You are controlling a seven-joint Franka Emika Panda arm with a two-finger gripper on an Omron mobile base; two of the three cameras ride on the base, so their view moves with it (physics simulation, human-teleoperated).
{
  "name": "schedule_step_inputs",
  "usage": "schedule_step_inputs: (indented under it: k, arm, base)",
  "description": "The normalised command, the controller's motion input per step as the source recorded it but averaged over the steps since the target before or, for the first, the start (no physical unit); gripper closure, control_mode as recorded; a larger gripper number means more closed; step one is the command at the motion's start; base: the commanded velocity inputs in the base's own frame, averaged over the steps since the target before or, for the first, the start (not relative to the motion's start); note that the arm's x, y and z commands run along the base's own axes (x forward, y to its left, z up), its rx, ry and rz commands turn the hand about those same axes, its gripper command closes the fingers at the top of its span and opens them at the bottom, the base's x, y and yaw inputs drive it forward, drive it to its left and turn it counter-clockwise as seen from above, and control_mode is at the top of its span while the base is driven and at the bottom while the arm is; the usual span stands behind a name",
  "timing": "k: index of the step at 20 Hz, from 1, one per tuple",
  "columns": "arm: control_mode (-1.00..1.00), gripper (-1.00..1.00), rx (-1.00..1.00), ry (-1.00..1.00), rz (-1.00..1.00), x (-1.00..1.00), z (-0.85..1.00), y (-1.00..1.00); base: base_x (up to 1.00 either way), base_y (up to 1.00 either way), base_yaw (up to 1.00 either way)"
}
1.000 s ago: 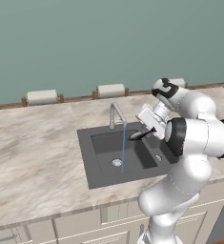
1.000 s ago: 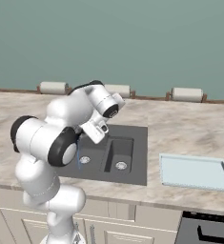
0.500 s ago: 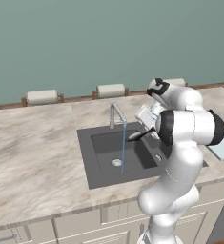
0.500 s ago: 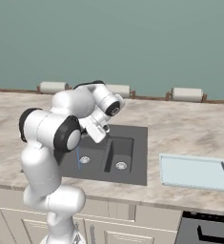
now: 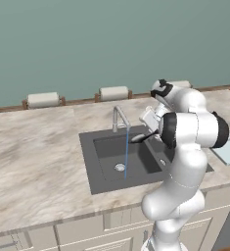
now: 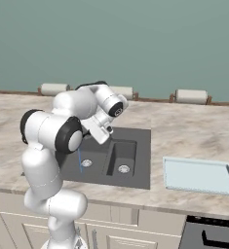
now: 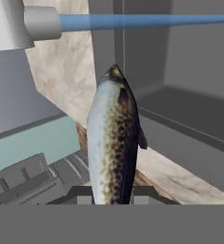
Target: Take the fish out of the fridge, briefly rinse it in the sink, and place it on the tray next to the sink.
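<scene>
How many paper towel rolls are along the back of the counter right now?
3: left roll, middle roll partly hidden behind the arm, right roll. More could be hidden outside the frame.

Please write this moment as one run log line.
gripper: shut on fish | place: over sink | faucet: running | tray: no fish

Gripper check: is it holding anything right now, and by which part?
Yes. The gripper holds the fish by one end; the pointed end sticks out toward the sink, near the water stream.
</scene>
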Motion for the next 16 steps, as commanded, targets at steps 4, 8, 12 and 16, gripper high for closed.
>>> schedule_step_inputs:
  k: [4,8,12,16]
  arm:
    - [-1.0,1.0,0.0,-0.06,-0.05,0.16,0.0,0.0]
    - [-1.0,1.0,0.0,-0.02,-0.06,0.24,0.0,0.0]
    - [-1.0,1.0,0.0,-0.01,-0.07,0.29,-0.02,0.0]
    - [-1.0,1.0,0.0,0.0,-0.06,0.28,-0.04,0.0]
  base:
    - [0.0,0.0,0.0]
    - [0.0,0.0,0.0]
    - [0.0,0.0,0.0]
    - [0.0,0.0,0.0]
